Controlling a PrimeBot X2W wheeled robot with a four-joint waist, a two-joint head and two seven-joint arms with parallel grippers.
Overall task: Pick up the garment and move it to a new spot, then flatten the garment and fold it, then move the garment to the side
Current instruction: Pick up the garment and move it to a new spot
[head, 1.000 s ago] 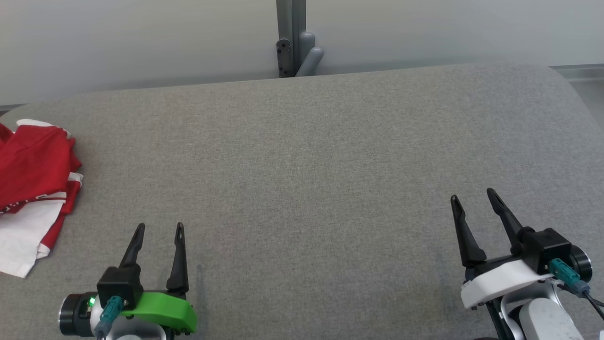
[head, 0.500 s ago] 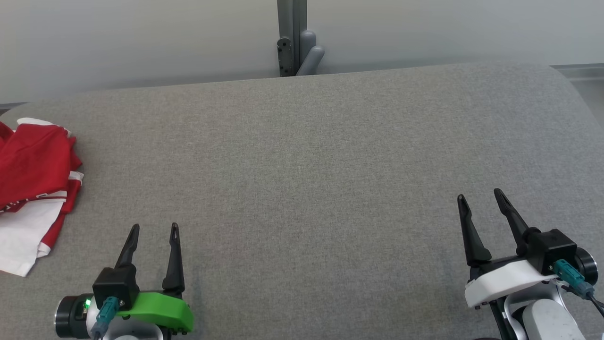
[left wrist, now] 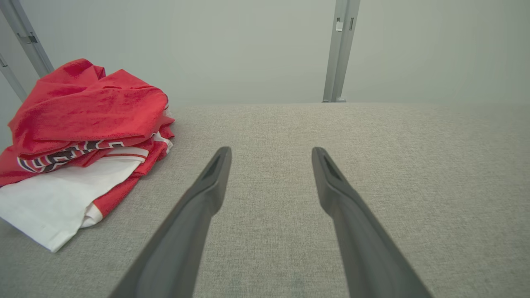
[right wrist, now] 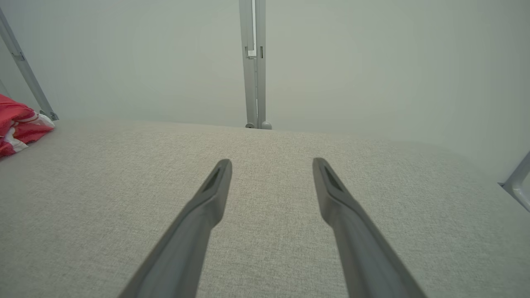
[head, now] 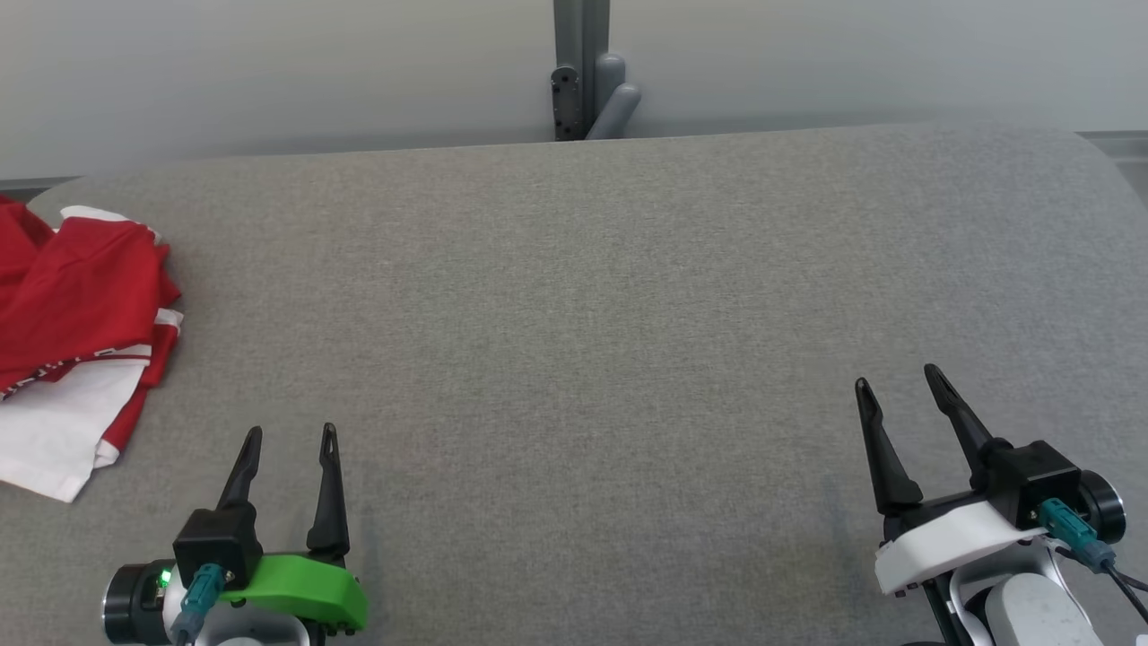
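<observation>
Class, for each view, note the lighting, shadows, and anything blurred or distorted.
Head view: soft even light, faint shadow beside the left gripper; left wrist view: red-and-white garment sharp, fingers stretched; right wrist view: right gripper blurs near the bottom edge.

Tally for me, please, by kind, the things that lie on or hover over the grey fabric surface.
Crumpled red and white fabric garment: 1
Robot grippers with long dark jaws standing open: 2, the left gripper and the right gripper
Total: 3
</observation>
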